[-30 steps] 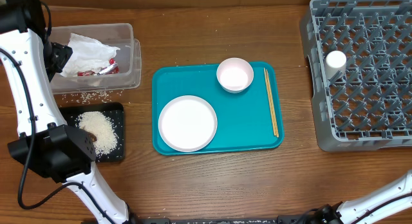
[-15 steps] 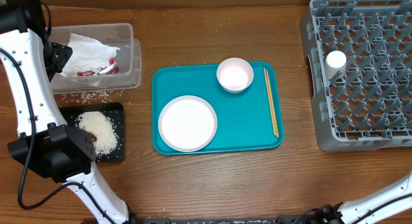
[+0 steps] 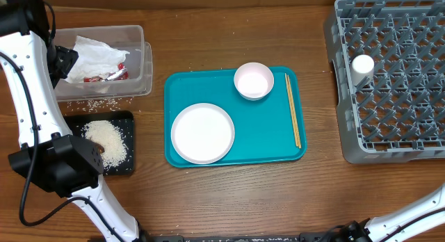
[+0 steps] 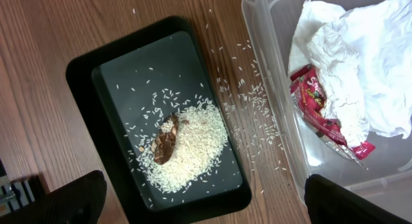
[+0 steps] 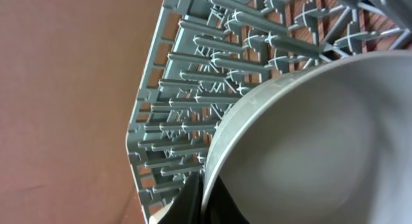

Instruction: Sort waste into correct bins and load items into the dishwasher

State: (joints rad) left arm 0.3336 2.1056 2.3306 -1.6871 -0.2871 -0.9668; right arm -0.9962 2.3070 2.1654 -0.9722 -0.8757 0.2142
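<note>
The clear tub at the back left holds the crumpled white napkin and the red sauce packet; both also show in the left wrist view, napkin, packet. The black tray holds rice and a brown scrap. My left gripper is open and empty above the tray and tub. My right gripper is shut on the rim of the grey dish, over the dish rack. The white plate, bowl and chopsticks lie on the teal tray. The cup stands in the rack.
Loose rice grains lie on the wood between tub and black tray. The left arm stands along the left edge. The right arm enters at the bottom right; its gripper is outside the overhead view.
</note>
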